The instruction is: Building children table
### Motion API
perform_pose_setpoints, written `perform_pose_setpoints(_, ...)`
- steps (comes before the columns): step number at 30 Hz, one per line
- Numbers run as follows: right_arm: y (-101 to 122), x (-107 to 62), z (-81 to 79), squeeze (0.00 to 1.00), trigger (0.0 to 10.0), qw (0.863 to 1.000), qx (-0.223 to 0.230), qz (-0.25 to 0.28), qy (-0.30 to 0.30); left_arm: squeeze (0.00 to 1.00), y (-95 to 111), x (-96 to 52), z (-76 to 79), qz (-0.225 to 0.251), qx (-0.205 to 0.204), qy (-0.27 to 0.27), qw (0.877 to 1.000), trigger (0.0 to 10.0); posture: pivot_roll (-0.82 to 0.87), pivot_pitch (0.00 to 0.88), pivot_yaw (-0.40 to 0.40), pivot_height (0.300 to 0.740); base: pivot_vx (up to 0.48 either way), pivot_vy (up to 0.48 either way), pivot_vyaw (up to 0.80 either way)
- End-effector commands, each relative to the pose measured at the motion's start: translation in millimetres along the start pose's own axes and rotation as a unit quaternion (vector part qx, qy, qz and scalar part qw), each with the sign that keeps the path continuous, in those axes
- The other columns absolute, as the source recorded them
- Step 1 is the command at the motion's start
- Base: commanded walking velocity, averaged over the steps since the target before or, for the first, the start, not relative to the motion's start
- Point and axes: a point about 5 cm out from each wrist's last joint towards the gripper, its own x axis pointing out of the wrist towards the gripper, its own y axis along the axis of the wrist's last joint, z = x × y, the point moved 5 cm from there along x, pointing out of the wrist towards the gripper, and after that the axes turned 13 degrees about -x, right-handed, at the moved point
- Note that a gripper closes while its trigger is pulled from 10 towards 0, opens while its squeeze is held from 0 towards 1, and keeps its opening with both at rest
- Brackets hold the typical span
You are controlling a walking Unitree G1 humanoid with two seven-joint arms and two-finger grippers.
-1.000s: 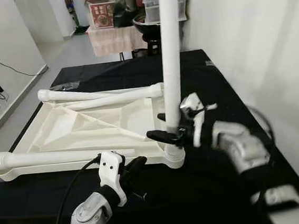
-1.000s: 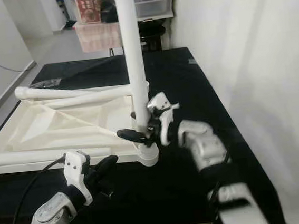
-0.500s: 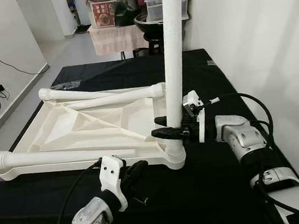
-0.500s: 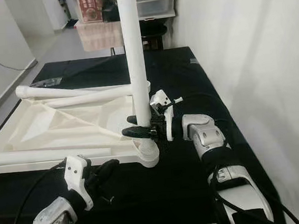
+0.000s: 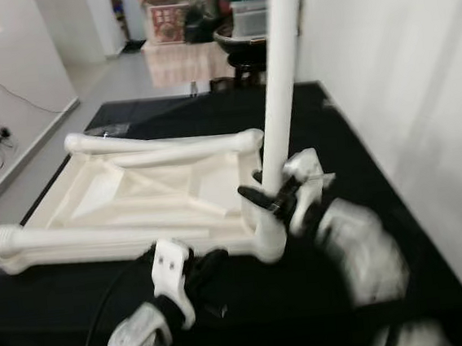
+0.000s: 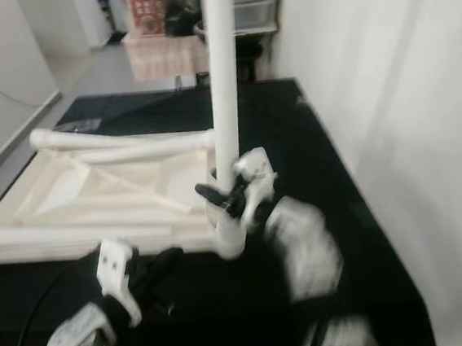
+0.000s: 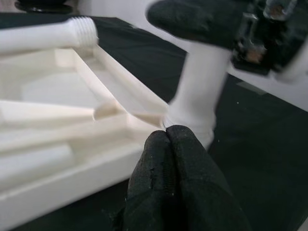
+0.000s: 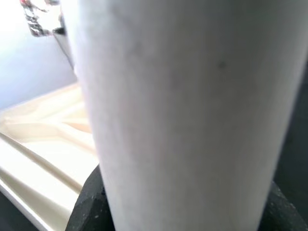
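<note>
The right arm (image 5: 361, 246) is smeared by motion blur at the lower right of both eye views. The upright leg (image 6: 223, 75) runs off the top edge. In the right wrist view that leg hides nearly everything behind it.

A black-covered table (image 5: 349, 129) carries the upturned white tabletop (image 5: 135, 194).

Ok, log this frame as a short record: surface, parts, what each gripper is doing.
surface: black table
tabletop: white tabletop lying underside up
upright leg: upright leg standing in the near right corner socket
loose legs: three loose legs lying on the tabletop
right gripper: right gripper clamped on the upright leg, low down
left gripper: left gripper shut, empty, by the tabletop's near edge
</note>
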Motion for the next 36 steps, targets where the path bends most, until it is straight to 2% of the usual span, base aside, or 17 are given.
perform_pose_setpoints(1, -42.5, -7.5, -4.1, 0.0, 0.0, 0.995, 0.035, -0.089, -0.003, 0.0, -1.3, -2.1, -4.5, -0.005, -0.001, 0.005, 1.0, 10.0, -0.07, 0.0, 0.021, 0.74, 0.0, 0.0, 0.0)
perform_pose_setpoints(4, -41.4, 2.0, 2.7, 0.0, 0.0, 0.996, 0.005, -0.086, 0.013, 0.0, -3.3, -2.9, -5.3, -0.004, -0.001, 0.011, 1.0, 10.0, -0.05, 0.0, 0.011, 0.74, 0.0, 0.0, 0.0)
perform_pose_setpoints(8, -40.2, 1.6, -2.7, 0.0, 0.0, 0.996, 0.005, -0.084, 0.024, 0.0, -3.3, -4.5, -6.2, -0.001, -0.003, 0.016, 1.0, 10.0, -0.05, 0.0, 0.011, 0.74, 0.0, 0.0, 0.0)
perform_pose_setpoints(9, -39.0, 1.7, -2.9, 0.0, 10.0, 0.996, 0.006, -0.085, 0.03, 0.0, -3.2, -4.5, -6.2, -0.001, -0.003, 0.016, 1.0, 10.0, -0.05, 0.0, 0.011, 0.74, 0.0, 0.0, 0.0)
perform_pose_setpoints(11, -39.0, 1.7, -2.9, 0.0, 10.0, 0.996, 0.006, -0.085, 0.03, 0.0, -3.2, -4.5, -6.2, -0.001, -0.003, 0.016, 1.0, 10.0, -0.05, 0.0, 0.011, 0.74, 0.0, 0.0, 0.0)
perform_pose_setpoints(12, -28.0, 3.5, -8.1, 0.92, 10.0, 0.995, 0.018, -0.063, 0.069, 0.0, -3.3, -3.5, -5.1, -0.002, -0.003, 0.012, 1.0, 10.0, -0.05, 0.0, 0.011, 0.74, 0.0, 0.0, 0.0)
perform_pose_setpoints(13, -28.0, 3.5, -8.1, 0.92, 10.0, 0.995, 0.018, -0.063, 0.069, 0.0, -3.3, -3.5, -5.1, -0.002, -0.003, 0.012, 1.0, 10.0, -0.05, 0.0, 0.011, 0.74, 0.0, 0.0, 0.0)
perform_pose_setpoints(14, -18.1, 4.8, -11.4, 1.0, 10.0, 0.994, 0.027, -0.042, 0.097, 0.0, -3.4, -3.0, -4.6, -0.003, -0.003, 0.01, 1.0, 10.0, -0.06, 0.0, 0.012, 0.74, 0.0, 0.0, 0.0)
perform_pose_setpoints(18, 15.2, 4.5, -11.4, 1.0, 10.0, 0.978, 0.004, 0.027, 0.206, 0.0, -4.4, -1.9, -3.1, -0.004, -0.004, 0.008, 1.0, 10.0, -0.05, 0.0, 0.012, 0.74, 0.0, 0.0, 0.0)
perform_pose_setpoints(20, 15.2, 4.5, -11.4, 1.0, 10.0, 0.978, 0.004, 0.027, 0.206, 0.0, -4.4, -1.9, -3.1, -0.004, -0.004, 0.008, 1.0, 10.0, -0.05, 0.0, 0.012, 0.74, 0.0, 0.0, 0.0)
perform_pose_setpoints(21, 28.6, 3.6, -4.8, 1.0, 10.0, 0.961, -0.018, 0.053, 0.271, 0.0, -5.1, -1.6, -2.7, -0.005, -0.005, 0.008, 1.0, 10.0, -0.05, 0.0, 0.012, 0.74, 0.0, 0.0, 0.0)
perform_pose_setpoints(22, 30.4, 4.5, -0.5, 0.55, 10.0, 0.951, -0.056, 0.056, 0.3, 0.0, -5.4, -1.5, -2.4, -0.005, -0.005, 0.008, 1.0, 10.0, -0.04, 0.0, 0.011, 0.74, 0.0, 0.0, 0.0)
perform_pose_setpoints(23, 30.3, 4.8, 2.3, 0.0, 10.0, 0.941, -0.08, 0.052, 0.326, 0.0, -5.6, -1.4, -2.2, -0.005, -0.005, 0.008, 1.0, 10.0, -0.04, 0.0, 0.011, 0.74, 0.0, 0.0, 0.0)
perform_pose_setpoints(26, 35.3, 0.7, 2.8, 0.0, 10.0, 0.912, -0.094, 0.055, 0.395, 0.0, -6.8, -2.0, -1.9, -0.006, -0.004, 0.007, 1.0, 10.0, -0.04, 0.0, 0.008, 0.74, 0.0, 0.0, 0.0)
perform_pose_setpoints(33, 34.1, 8.0, 8.2, 0.0, 10.0, 0.892, -0.083, 0.027, 0.444, 0.0, -9.8, -4.4, -0.2, -0.009, -0.006, 0.009, 1.0, 10.0, -0.02, 0.0, 0.002, 0.74, 0.0, 0.0, 0.0)
perform_pose_setpoints(34, 35.6, 9.3, 9.8, 0.0, 0.4, 0.891, -0.069, 0.027, 0.448, 0.0, -10.4, -4.8, 0.2, -0.01, -0.007, 0.009, 1.0, 10.0, -0.02, 0.0, 0.001, 0.74, 0.0, 0.0, 0.0)
perform_pose_setpoints(36, 35.6, 9.3, 9.8, 0.0, 0.4, 0.891, -0.069, 0.027, 0.448, 0.0, -10.4, -4.8, 0.2, -0.01, -0.007, 0.009, 1.0, 10.0, -0.02, 0.0, 0.001, 0.74, 0.0, 0.0, 0.0)
